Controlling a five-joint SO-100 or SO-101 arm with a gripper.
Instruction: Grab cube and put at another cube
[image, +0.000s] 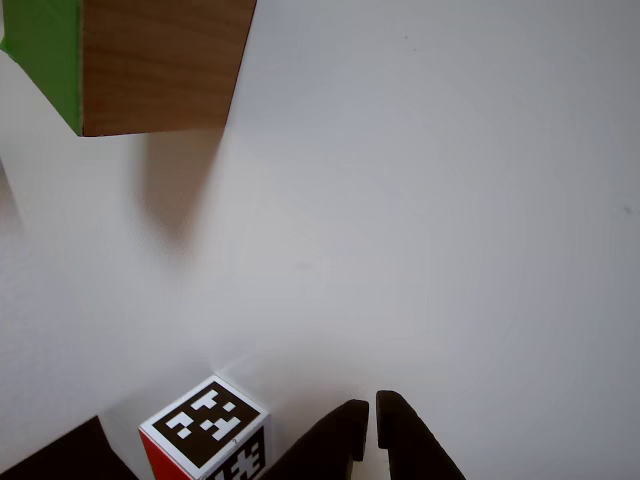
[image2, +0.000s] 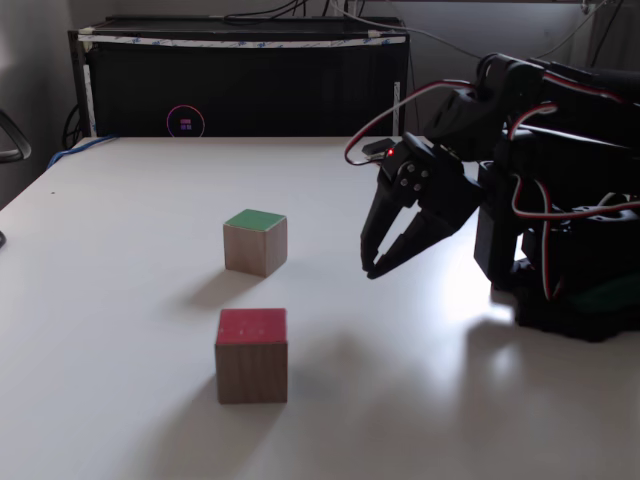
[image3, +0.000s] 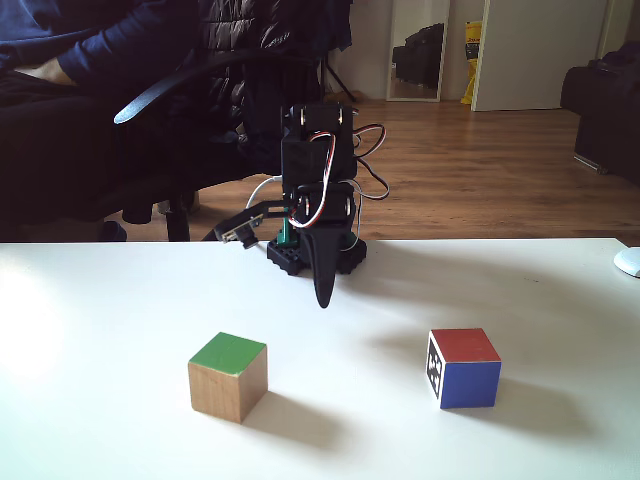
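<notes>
The cube with wood-grain sides and a green face (image: 150, 65) lies at the top left of the other view; in both fixed views it rests on the white table with green on top (image2: 255, 243) (image3: 228, 376). The other cube, with black-and-white tags (image: 205, 428), shows a red top and a blue side (image3: 464, 368) and also appears nearer the camera (image2: 251, 356). My gripper (image: 370, 402) (image2: 372, 268) (image3: 323, 298) hangs just above the table on the arm's side of the two cubes, touching neither. Its fingers are shut with nothing in them.
The arm's black base (image2: 570, 290) stands at the table's right side. A black cabinet (image2: 240, 80) runs along the far edge. A person sits in a chair (image3: 150, 100) behind the table. A white mouse (image3: 628, 262) lies at the right edge.
</notes>
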